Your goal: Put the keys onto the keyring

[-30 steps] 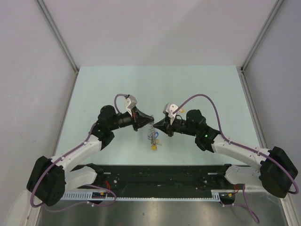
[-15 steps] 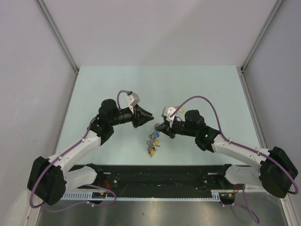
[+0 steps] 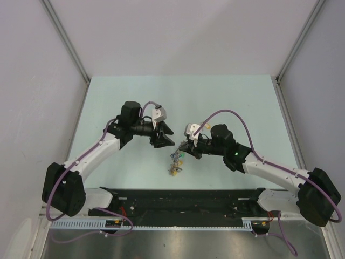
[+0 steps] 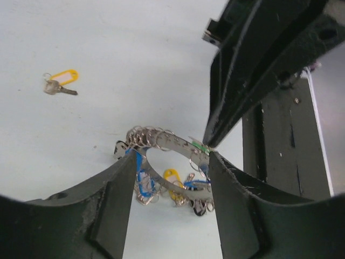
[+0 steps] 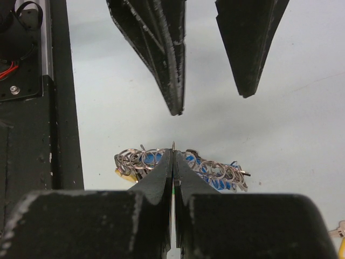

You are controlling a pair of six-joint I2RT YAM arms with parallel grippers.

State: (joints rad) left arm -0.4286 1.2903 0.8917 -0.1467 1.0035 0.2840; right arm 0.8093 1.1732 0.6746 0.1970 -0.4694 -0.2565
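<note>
Keyring [image 3: 176,162], bristly wire wreath of grey keys and blue, yellow plastic tags: hung above pale matte table [image 3: 135,97], was pinched at its rim by right gripper [image 3: 181,152], wedge fingers [image 5: 153,181] closed, sat just beside left gripper [image 3: 169,142], half parted and empty.

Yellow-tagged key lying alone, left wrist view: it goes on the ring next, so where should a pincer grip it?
Probably by its yellow tag, from above, closing across its narrow width: it lies flat and alone, the tag its bulkiest part.
</note>
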